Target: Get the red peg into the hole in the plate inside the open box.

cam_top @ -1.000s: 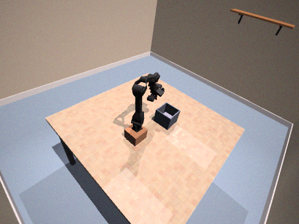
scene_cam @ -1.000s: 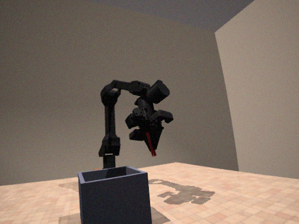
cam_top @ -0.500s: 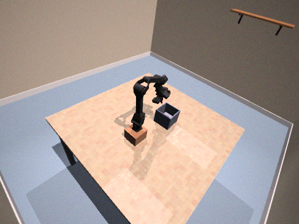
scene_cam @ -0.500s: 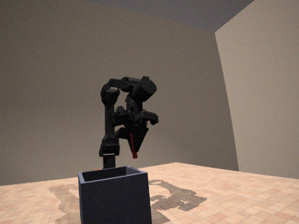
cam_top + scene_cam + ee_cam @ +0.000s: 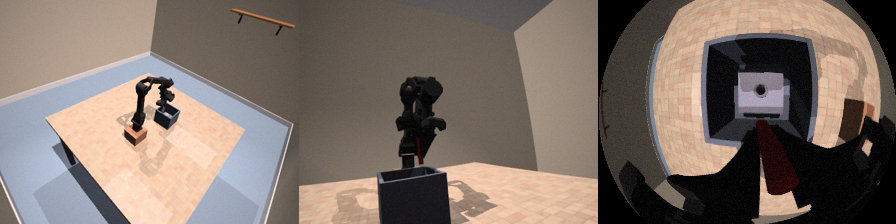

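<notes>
The black two-fingered pincer (image 5: 164, 105) (image 5: 419, 153) (image 5: 764, 133) of the black jointed arm (image 5: 140, 105) (image 5: 421, 87) is clamped on the slender, round red peg (image 5: 420, 151) (image 5: 775, 162). In the exterior view the peg points downward with a slight tilt, its lower end above the rim of the dark blue-grey, square, open-topped box (image 5: 165, 120) (image 5: 413, 199) (image 5: 814, 75). The box stands on the light wooden-patterned counter (image 5: 101, 122) (image 5: 544, 196) (image 5: 680, 100). In the wrist view the box's interior is seen from above: at its bottom lies a pale grey plate (image 5: 748, 100) with a dark round hole (image 5: 761, 90). The peg is outside this hole, and its far tip appears near the plate's edge nearest the fingers; how it lines up with the hole cannot be told exactly. The arm rises from a reddish-brown block (image 5: 135, 138) (image 5: 852, 120) on the counter, near the box but apart from it.
</notes>
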Tool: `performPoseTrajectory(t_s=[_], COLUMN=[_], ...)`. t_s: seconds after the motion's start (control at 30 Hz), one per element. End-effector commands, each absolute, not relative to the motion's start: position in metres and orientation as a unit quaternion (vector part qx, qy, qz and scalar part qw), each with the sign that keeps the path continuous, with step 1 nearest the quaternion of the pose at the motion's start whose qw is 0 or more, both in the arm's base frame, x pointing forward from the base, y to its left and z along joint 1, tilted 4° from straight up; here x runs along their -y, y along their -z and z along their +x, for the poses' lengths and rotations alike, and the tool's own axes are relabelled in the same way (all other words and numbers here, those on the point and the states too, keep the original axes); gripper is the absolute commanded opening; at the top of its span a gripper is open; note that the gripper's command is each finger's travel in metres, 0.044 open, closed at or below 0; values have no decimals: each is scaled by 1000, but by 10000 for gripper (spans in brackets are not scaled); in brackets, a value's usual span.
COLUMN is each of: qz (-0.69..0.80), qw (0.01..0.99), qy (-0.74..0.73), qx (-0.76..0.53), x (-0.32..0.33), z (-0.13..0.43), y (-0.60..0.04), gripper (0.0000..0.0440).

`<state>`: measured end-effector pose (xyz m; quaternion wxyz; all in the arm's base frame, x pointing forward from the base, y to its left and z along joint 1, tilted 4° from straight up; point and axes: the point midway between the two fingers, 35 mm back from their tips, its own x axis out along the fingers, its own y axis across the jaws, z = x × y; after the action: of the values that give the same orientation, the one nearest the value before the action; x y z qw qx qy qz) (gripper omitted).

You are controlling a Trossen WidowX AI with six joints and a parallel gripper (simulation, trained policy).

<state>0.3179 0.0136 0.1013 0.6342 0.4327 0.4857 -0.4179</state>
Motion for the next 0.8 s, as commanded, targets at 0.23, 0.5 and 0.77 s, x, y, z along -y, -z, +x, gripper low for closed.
performPoseTrajectory(t_s=[0.23, 0.5, 0.77], qz=[426, 429, 429], qw=[618, 605, 603], qy=[425, 421, 416], qx=[-507, -523, -528], x=[6, 12, 21], z=[320, 322, 327], y=[-78, -57, -41], gripper=[1, 12, 4])
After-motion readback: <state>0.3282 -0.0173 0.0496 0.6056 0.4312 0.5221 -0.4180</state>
